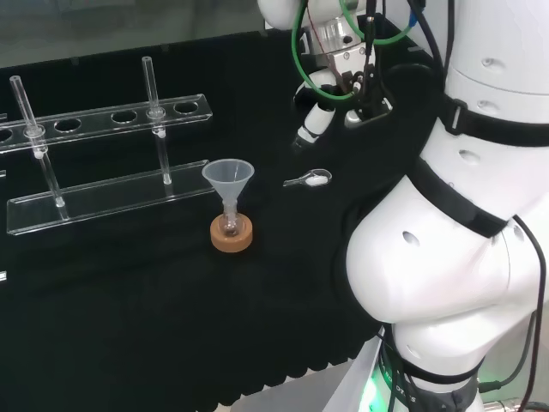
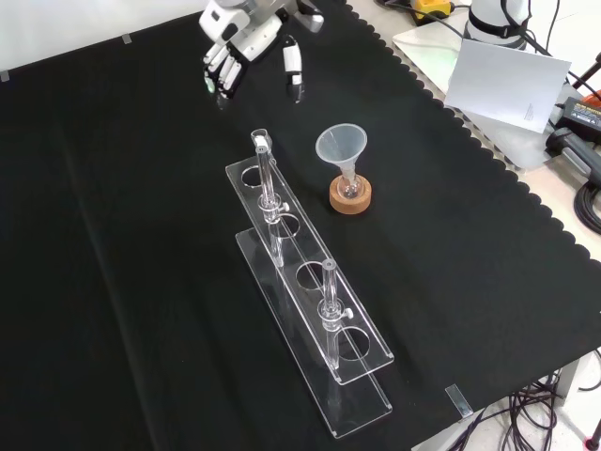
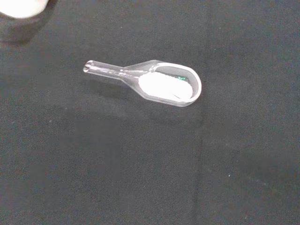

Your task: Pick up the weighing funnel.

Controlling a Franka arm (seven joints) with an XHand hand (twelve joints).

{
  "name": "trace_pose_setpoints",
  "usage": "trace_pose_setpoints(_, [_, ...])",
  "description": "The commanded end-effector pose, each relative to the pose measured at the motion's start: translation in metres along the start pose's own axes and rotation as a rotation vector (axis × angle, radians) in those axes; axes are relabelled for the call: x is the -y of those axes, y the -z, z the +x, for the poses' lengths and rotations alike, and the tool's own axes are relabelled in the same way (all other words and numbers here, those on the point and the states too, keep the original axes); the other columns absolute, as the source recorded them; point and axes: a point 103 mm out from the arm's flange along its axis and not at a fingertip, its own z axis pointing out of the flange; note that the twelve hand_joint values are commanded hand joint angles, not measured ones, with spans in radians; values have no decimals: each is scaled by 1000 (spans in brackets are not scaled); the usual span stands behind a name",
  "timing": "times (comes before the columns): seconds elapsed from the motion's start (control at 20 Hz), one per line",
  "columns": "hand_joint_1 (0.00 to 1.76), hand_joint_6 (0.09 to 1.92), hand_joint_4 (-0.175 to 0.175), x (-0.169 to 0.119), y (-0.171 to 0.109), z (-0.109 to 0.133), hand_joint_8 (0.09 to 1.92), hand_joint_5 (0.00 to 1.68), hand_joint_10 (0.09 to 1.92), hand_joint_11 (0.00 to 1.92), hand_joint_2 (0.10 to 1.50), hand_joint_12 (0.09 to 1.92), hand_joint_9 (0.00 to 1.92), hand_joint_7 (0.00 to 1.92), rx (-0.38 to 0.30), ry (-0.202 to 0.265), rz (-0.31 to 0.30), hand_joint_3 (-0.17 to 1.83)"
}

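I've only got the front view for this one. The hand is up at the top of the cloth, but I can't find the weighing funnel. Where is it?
Observer: In the head view the weighing funnel lies on the cloth, right of the funnel and cork ring.
Operator: Is the hand on it?
Observer: No. The head view shows the hand apart from it, with bare cloth between.
Operator: Is it empty?
Observer: No. The wrist view shows white solid in its scoop.
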Motion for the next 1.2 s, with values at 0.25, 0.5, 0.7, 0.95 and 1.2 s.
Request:
trace_pose_setpoints(0.25, [768,87,49,-25,-20,-6,456,538,723,0,659,1009,214,567,11,16,89,12])
trace_pose_setpoints(0.5, [792,87,60,-24,-30,-1,452,618,701,0,666,1031,276,657,-13,39,23,16])
trace_pose_setpoints(0.7, [817,89,78,-28,-40,4,401,719,621,0,669,1071,392,804,-17,52,-23,21])
trace_pose_setpoints(0.95, [829,111,82,-34,-51,0,382,762,591,0,667,1105,442,858,-27,55,-46,23])
trace_pose_setpoints(1.2, [838,126,82,-38,-64,-11,369,772,569,0,667,1131,459,879,-27,47,-34,25])
